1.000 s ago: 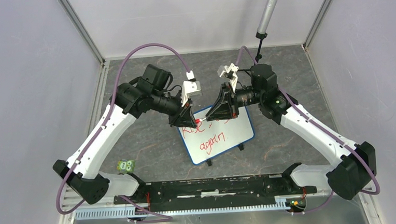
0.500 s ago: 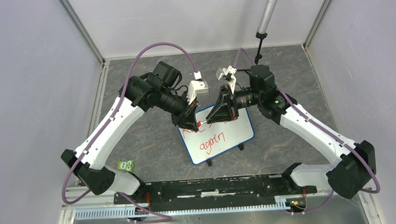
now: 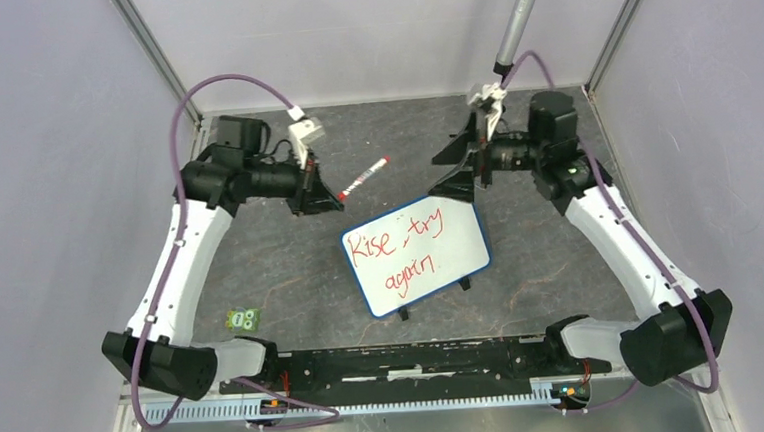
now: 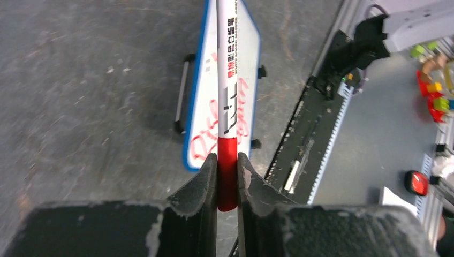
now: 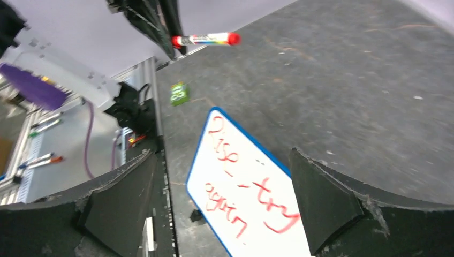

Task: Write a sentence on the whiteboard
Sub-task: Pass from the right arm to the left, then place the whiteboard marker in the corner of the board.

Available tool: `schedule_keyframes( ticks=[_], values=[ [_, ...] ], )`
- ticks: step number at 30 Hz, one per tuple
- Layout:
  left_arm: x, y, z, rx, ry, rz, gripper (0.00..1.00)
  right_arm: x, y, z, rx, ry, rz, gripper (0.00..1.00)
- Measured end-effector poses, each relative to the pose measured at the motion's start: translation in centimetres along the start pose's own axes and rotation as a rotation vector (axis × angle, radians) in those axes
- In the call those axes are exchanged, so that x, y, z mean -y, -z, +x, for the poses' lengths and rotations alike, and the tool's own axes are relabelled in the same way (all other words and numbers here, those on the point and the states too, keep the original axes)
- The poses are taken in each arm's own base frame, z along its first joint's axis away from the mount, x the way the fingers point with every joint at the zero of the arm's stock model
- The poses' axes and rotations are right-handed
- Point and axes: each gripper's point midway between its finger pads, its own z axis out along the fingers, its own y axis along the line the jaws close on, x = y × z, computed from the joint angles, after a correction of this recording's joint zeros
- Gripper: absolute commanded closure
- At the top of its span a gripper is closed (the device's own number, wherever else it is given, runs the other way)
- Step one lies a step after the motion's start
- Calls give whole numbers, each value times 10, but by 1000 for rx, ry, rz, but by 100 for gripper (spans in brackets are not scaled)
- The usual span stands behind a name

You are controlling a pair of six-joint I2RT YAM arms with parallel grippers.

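One whiteboard (image 3: pixel 415 254) apart from L hand (image 3: pixel 329 196) w/ marker (image 3: pixel 364 177)

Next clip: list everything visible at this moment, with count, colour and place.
blue-rimmed white rectangular whiteboard: one, white with a blue rim, table centre, on small black feet
red handwritten sentence: two lines, red, on the whiteboard face
white-barrelled marker with red ends: one, white and red, held in the left hand, off the board
small green square item: one, green, on the table near the left arm's base
grey metal rod: one, grey, coming down at the far edge, right of centre
black rail: one, black, near edge
dark grey mottled table: one, under everything
left hand: black, shut on the marker
right hand: black, open, empty, by the board's far edge
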Motion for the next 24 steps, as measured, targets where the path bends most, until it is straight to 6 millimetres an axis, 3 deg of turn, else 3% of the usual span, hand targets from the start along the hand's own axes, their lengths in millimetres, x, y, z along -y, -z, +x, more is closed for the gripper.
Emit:
schedule_keyframes(
  ticks=[4, 7, 12, 15, 19, 24],
  values=[
    [-39, 27, 15, 25, 63, -122, 93, 27, 33, -8, 20, 8, 121, 2],
    [-79, 46, 41, 11, 157, -227, 89, 45, 55, 2, -3, 4, 199, 2],
    [-163, 83, 113, -49, 394, -398, 88, 65, 86, 33, -83, -12, 302, 2],
    [-196, 96, 161, -97, 516, -463, 86, 70, 98, 54, -131, -23, 336, 2],
    [-224, 106, 217, -176, 608, -544, 83, 73, 111, 85, -194, -50, 383, 2],
    [-235, 104, 254, -258, 612, -621, 78, 76, 120, 106, -246, -59, 421, 2]
  ],
)
